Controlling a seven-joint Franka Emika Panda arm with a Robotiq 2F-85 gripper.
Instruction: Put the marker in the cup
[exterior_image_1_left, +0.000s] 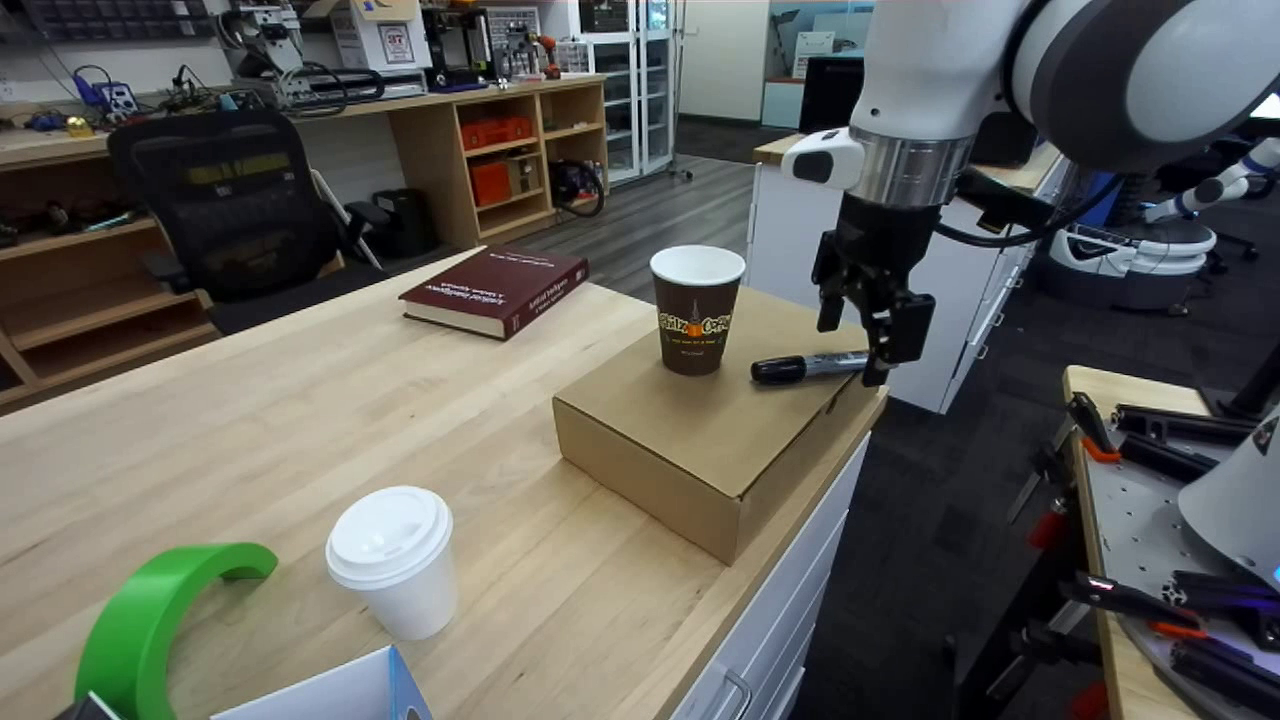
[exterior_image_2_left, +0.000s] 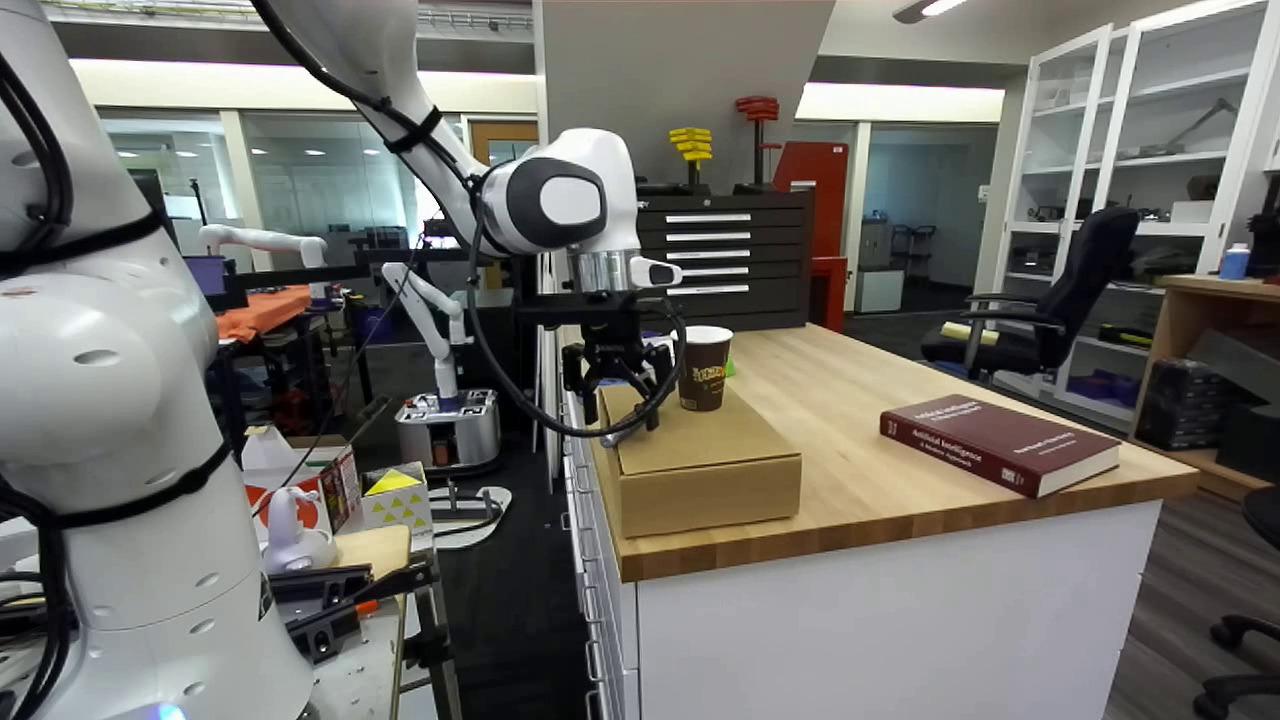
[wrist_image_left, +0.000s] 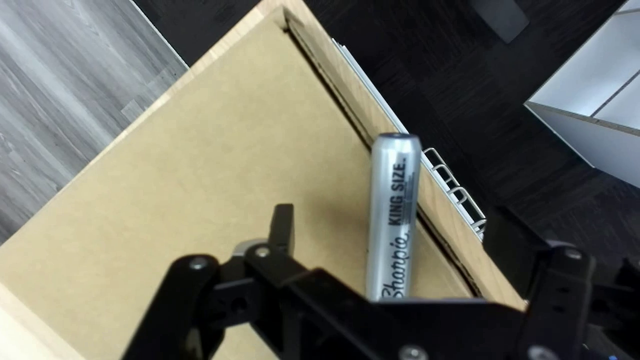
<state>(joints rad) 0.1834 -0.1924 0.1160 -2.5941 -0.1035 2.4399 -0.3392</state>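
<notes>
Jaws wide astride marker (wrist_image_left: 394, 220), likely for sideways pinch; cup (exterior_image_1_left: 697, 312) upright on box (exterior_image_1_left: 670, 422), mouth up, presumably for receiving.

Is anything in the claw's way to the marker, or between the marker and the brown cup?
Nothing I can see. The open gripper has a finger on each side of the marker. Nothing stands between the marker and the brown cup either, though the marker probably needs lifting to go in.
</notes>
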